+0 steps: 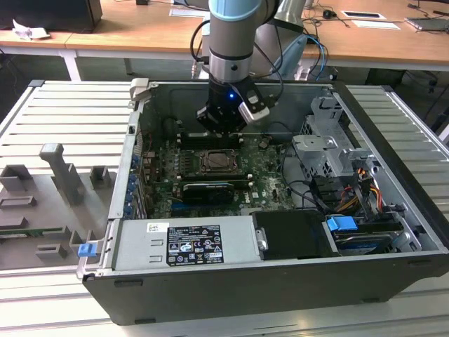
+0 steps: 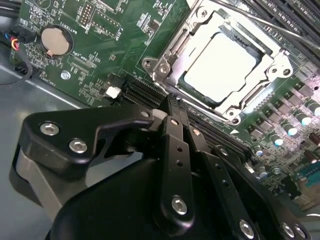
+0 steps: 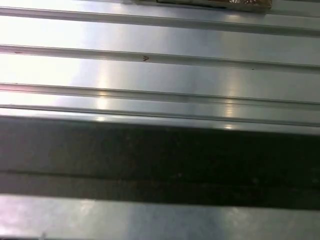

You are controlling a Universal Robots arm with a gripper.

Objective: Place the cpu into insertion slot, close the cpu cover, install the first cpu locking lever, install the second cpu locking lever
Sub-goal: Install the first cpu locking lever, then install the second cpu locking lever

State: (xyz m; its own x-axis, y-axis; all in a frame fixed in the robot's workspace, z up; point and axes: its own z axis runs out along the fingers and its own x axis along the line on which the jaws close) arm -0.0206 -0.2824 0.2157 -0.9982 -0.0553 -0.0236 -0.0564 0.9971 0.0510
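Ribbed pale metal tabletop [image 1: 63, 112] spreads across the frame, catching bright overhead light. Along the top edge run wooden desks [image 1: 140, 31] on white legs, papers [image 1: 365, 15] scattered upper right, a dark monitor [image 1: 49, 14] upper left.

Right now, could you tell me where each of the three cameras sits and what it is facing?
Exterior view: off the arm, above the open computer case, looking down at the green circuit board; the arm and gripper show.
Second wrist view: on the arm, looking past the gripper at the cpu under the cpu cover.
First wrist view: on the arm, facing ribbed metal panels.
Shared: exterior and second wrist views both show the cpu socket.
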